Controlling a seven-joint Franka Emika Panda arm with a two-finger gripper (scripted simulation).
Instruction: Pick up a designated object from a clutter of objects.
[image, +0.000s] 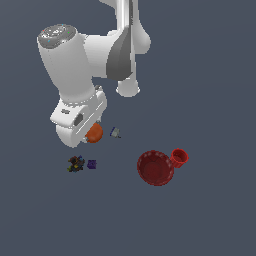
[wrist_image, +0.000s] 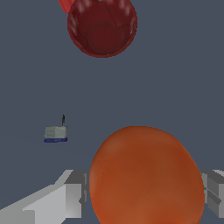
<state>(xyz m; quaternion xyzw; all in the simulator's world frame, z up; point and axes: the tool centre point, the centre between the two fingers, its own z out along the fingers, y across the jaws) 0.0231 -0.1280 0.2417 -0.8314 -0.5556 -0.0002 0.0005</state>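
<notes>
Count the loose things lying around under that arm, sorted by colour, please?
Red: 2, bowl and cup
Orange: 1, ball
Purple: 1, cube
Grey-white: 1, small piece
Dark mixed colours: 1, lump
Total: 6

The gripper (image: 90, 131) hangs over the orange ball (image: 94, 133), its fingers showing on either side of it. A grey-white piece (image: 115, 133) lies just beside it; the dark multicoloured lump (image: 75, 163) and purple cube (image: 92, 164) sit near, the ridged red bowl (image: 155, 168) and red cup (image: 179, 157) well apart.
</notes>
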